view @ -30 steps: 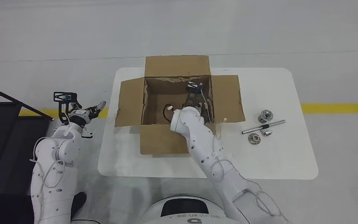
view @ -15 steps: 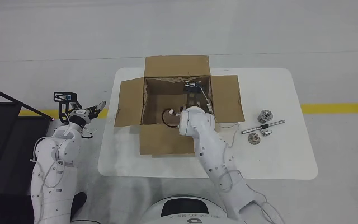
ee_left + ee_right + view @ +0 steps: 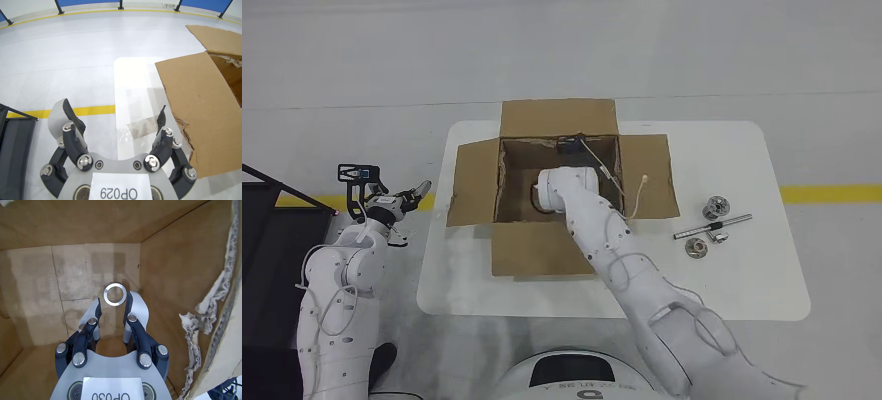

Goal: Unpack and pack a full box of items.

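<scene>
- A pale grey floor crossed by a yellow line (image 3: 832,192) is seen around a white table (image 3: 742,270) with rounded corners.
- An open cardboard box (image 3: 560,115) is set on the left half of the table, its four flaps folded outward. The left flap reaches about to the table's left edge.
- A strip of bare tabletop is left between the box's right flap and a small group of metal parts at centre right of the top view: a round flanged part (image 3: 716,208), a thin rod (image 3: 712,227) and a small disc (image 3: 696,247).
- The right gripper (image 3: 114,296) is lowered inside the box, jaws apart, with nothing held.
- A metal ring (image 3: 105,294) lies flat on the box floor near a corner where two walls meet. It is framed by the spread fingertips; contact cannot be judged.
- A torn, ragged box edge (image 3: 208,313) is close beside that gripper.
- The left gripper (image 3: 114,106) is held at centre left of the top view, off the table and over the floor, jaws wide apart and empty.
</scene>
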`<state>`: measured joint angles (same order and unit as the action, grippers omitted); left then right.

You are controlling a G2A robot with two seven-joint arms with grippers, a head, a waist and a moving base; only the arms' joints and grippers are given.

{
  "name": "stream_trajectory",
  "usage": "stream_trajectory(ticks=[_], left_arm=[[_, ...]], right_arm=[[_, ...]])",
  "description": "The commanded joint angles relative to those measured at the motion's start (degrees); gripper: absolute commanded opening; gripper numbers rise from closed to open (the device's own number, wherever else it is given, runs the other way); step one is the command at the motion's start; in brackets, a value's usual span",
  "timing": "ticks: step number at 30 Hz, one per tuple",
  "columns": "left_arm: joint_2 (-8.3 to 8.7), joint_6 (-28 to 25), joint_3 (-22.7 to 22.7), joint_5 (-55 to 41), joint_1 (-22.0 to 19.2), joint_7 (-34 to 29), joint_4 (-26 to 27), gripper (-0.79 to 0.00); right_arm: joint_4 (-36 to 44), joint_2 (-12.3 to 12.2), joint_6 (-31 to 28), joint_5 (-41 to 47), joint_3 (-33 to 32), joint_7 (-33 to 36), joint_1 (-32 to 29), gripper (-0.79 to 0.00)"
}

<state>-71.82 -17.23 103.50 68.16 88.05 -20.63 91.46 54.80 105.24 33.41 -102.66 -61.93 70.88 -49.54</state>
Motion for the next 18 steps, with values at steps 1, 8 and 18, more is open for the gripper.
stream_trajectory(ticks=[1,8,18], left_arm=[[0.0,0.0,0.0,0.0,0.0,0.0,0.0,0.0],[0.0,0.0,0.0,0.0,0.0,0.0,0.0,0.0],[0.0,0.0,0.0,0.0,0.0,0.0,0.0,0.0]], right_arm=[[-2.9,0.6,0.1,-0.1,-0.3,-0.1,1.1,-0.493],[-12.0,2.5,1.1,0.2,-1.9,-1.1,4.9,-0.508],[-21.8,4.1,4.2,2.4,-3.7,-4.2,9.1,-0.533]])
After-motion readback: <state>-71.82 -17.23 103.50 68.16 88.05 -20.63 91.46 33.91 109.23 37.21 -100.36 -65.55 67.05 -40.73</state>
